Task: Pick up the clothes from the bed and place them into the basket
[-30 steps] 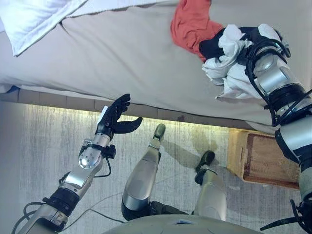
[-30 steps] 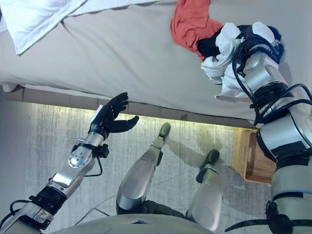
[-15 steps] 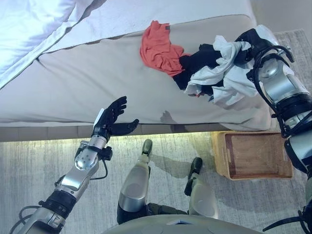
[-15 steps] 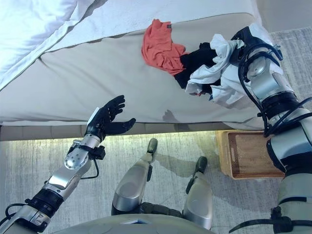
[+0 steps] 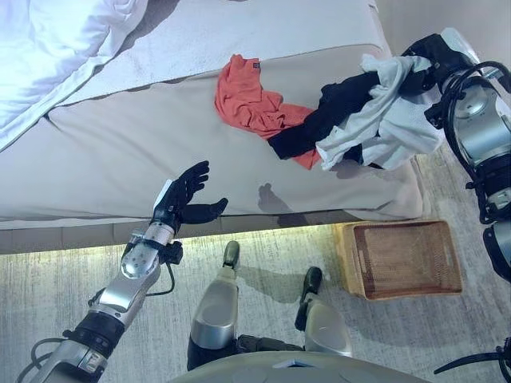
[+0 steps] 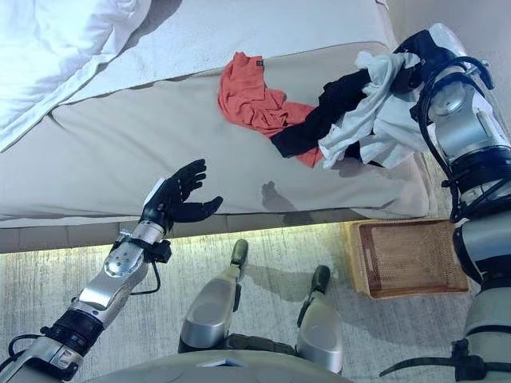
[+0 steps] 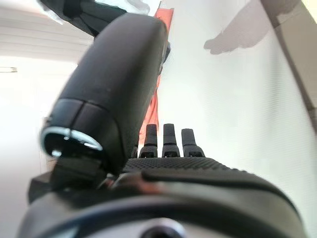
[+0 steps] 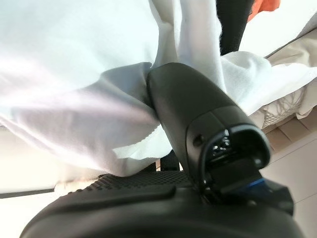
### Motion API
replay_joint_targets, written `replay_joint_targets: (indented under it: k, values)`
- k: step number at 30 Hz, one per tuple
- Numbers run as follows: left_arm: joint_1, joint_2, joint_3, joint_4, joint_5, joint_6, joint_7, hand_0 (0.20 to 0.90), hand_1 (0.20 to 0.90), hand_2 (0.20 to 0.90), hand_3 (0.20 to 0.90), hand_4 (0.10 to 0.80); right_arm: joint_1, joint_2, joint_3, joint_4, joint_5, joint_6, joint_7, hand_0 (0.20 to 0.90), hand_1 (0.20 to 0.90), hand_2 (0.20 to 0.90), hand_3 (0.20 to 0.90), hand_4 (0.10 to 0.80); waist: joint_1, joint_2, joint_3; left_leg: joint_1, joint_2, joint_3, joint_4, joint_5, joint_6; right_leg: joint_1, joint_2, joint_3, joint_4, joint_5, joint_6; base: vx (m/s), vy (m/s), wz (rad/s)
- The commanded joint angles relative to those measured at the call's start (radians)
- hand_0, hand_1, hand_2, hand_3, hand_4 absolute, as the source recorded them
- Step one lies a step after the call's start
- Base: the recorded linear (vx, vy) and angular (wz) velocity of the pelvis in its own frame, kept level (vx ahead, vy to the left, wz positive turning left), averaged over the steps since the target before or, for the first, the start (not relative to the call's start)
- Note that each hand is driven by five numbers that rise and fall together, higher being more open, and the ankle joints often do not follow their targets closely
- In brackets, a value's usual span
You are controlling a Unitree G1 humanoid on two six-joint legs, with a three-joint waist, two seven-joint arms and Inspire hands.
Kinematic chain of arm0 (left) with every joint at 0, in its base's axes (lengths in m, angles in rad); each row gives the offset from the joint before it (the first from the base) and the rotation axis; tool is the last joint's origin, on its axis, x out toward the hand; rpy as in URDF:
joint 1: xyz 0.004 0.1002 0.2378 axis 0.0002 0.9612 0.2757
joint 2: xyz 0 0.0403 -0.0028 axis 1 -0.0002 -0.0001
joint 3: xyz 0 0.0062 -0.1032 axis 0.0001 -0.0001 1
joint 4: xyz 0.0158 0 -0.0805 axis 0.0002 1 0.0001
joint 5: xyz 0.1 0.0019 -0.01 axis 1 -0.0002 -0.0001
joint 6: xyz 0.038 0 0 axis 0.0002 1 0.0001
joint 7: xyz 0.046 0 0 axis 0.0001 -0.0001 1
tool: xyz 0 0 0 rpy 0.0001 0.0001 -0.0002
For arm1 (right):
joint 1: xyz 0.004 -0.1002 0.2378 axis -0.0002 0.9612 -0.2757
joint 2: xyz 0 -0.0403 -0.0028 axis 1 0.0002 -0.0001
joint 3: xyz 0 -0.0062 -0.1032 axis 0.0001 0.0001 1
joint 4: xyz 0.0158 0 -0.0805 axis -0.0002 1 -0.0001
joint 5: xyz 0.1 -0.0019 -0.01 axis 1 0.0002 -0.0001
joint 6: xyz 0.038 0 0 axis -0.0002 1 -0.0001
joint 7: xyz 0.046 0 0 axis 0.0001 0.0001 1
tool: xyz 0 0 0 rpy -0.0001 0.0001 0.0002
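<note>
Right robot hand (image 8: 163,129) clenched on a bundle of white cloth garments (image 6: 375,112), thumb pressed into the fabric per the right wrist view. Bundle is lifted at the right end of the bed with the beige sheet (image 5: 120,152); its lower folds appear to touch the mattress edge. A black garment (image 6: 319,116) trails left from the bundle and lies partly on the bed, overlapping the crumpled orange-red shirt (image 5: 243,100), which rests flat on the sheet, ungrasped.

Rectangular woven wicker basket (image 5: 399,259) stands on the floor, near side of the bed, below and slightly left of the held bundle. Nothing in it that I can see.

Left robot hand (image 5: 182,194) released, fingers straight, idle over the near bed edge, well apart from all clothes.

Progress, as judged: first grasp made, nothing deposited. Remaining: carry the white bundle to the basket, then the black garment if it does not come along, then the orange-red shirt.
</note>
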Motion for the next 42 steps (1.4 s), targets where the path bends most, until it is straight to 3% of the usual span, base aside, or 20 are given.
replay_joint_targets:
  k: [1,14,22,23,24,42]
  values:
    - [0.067,-0.026,-0.004,-0.002,0.011,-0.097,-0.003,0.900,0.900,0.900,0.900,0.800,-0.048,-0.024,0.052,-0.034,0.006,-0.080,-0.072,0.300,0.300,0.300,0.200,0.100,0.025,-0.013,-0.245,-0.021,0.034,-0.020,0.033,-0.076,0.002,-0.048,-0.045,-0.016,0.094,-0.027,-0.014,0.000,0.000,0.00]
    - [0.081,-0.041,-0.013,-0.005,0.020,-0.072,-0.008,0.900,0.900,0.900,0.900,0.800,-0.043,0.025,0.053,-0.058,0.045,-0.101,-0.009,0.300,0.300,0.300,0.200,0.100,0.037,-0.021,-0.281,0.008,0.036,-0.040,0.019,-0.075,-0.002,-0.015,-0.049,-0.033,0.091,-0.035,-0.010,0.042,0.009,0.07]
    - [0.076,-0.043,-0.012,0.005,0.016,-0.092,-0.011,0.900,0.900,0.900,0.900,0.800,-0.050,0.055,0.078,-0.036,0.044,-0.083,0.008,0.300,0.300,0.300,0.200,0.100,0.057,-0.010,-0.256,-0.010,0.032,-0.058,0.018,-0.067,-0.004,-0.028,-0.058,-0.052,0.100,-0.035,-0.012,-0.015,0.012,0.06]
    - [0.075,-0.043,-0.014,0.005,0.017,-0.093,-0.011,0.900,0.900,0.900,0.900,0.800,-0.050,0.055,0.081,-0.033,0.038,-0.075,0.014,0.436,0.436,0.436,0.359,0.259,0.058,-0.008,-0.253,-0.011,0.032,-0.060,0.017,-0.065,-0.004,-0.029,-0.059,-0.054,0.101,-0.035,-0.012,-0.036,0.006,0.04]
    - [0.074,-0.045,-0.014,0.001,0.018,-0.092,-0.010,0.900,0.900,0.900,0.900,0.800,-0.052,0.056,0.088,-0.018,0.025,-0.067,0.011,0.900,0.900,0.900,0.900,0.800,0.061,-0.006,-0.250,-0.013,0.033,-0.062,0.015,-0.063,-0.005,-0.031,-0.061,-0.057,0.103,-0.034,-0.012,-0.029,0.007,0.03]
    - [0.049,-0.045,-0.032,-0.003,0.021,-0.085,0.011,0.900,0.900,0.900,0.900,0.800,-0.058,0.066,0.102,0.082,0.017,-0.043,0.031,0.900,0.900,0.900,0.900,0.800,0.062,-0.002,-0.229,-0.018,0.034,-0.062,0.007,-0.054,-0.002,-0.042,-0.063,-0.060,0.107,-0.031,-0.013,-0.003,0.000,0.04]
